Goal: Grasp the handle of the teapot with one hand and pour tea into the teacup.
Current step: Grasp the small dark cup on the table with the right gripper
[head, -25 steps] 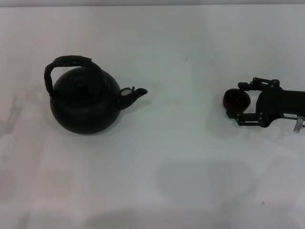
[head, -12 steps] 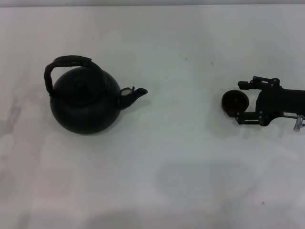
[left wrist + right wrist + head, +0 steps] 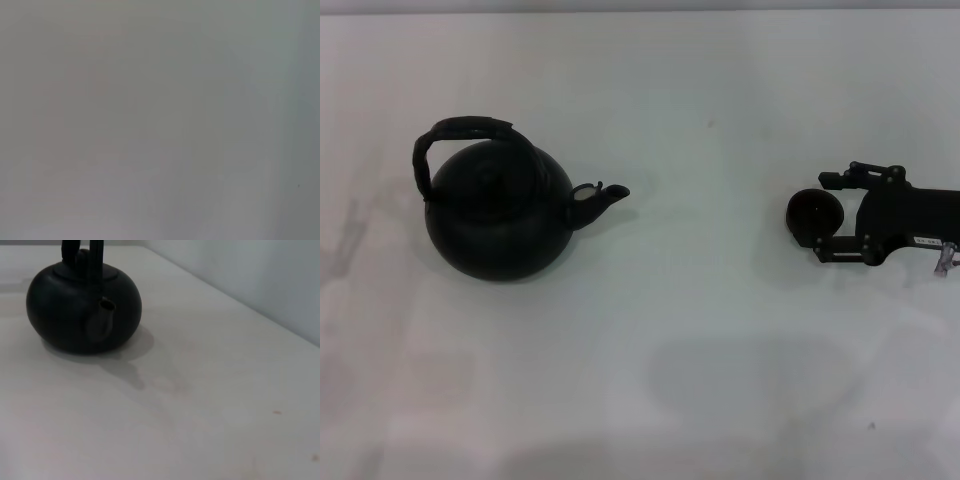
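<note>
The round matte black teapot (image 3: 500,215) stands on the white table at the left, its spout (image 3: 600,196) pointing right. Its arched wrapped handle (image 3: 465,132) stands over the top. The small dark teacup (image 3: 812,213) stands on the table at the right. My right gripper (image 3: 827,215) is open, with the cup between its fingertips and a gap only on the upper finger's side in the head view. The right wrist view shows the teapot (image 3: 82,310), its handle (image 3: 82,252) and its spout end-on, but not the cup. My left gripper is out of view.
The white table (image 3: 700,330) stretches between the teapot and the cup with nothing on it. A pale wall rises behind the table's far edge in the right wrist view (image 3: 250,275). The left wrist view shows only a blank grey surface.
My right gripper's fingers have stayed open and still by the teacup. The cup has stayed almost in place. The teapot has not moved.
</note>
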`<state>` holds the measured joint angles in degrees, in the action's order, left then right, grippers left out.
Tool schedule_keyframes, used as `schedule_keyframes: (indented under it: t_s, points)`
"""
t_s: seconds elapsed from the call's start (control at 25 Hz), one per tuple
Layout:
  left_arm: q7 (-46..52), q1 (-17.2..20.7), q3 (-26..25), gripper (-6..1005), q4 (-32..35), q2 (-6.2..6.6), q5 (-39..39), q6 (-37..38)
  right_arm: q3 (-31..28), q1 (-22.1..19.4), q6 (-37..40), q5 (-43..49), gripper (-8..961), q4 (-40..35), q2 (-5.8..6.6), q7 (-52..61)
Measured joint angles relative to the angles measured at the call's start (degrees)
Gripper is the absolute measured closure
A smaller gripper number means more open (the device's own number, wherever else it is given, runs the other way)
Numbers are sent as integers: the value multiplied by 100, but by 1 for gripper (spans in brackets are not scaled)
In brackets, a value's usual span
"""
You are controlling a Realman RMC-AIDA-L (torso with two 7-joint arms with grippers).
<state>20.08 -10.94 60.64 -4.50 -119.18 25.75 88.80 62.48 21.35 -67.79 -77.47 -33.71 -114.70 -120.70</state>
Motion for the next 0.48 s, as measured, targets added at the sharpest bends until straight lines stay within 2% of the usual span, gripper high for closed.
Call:
schedule_keyframes:
  t_s: [0.48]
  points:
    - [5, 15, 0, 137, 20, 0, 0, -3, 62, 7, 41, 4, 107, 95, 0, -59]
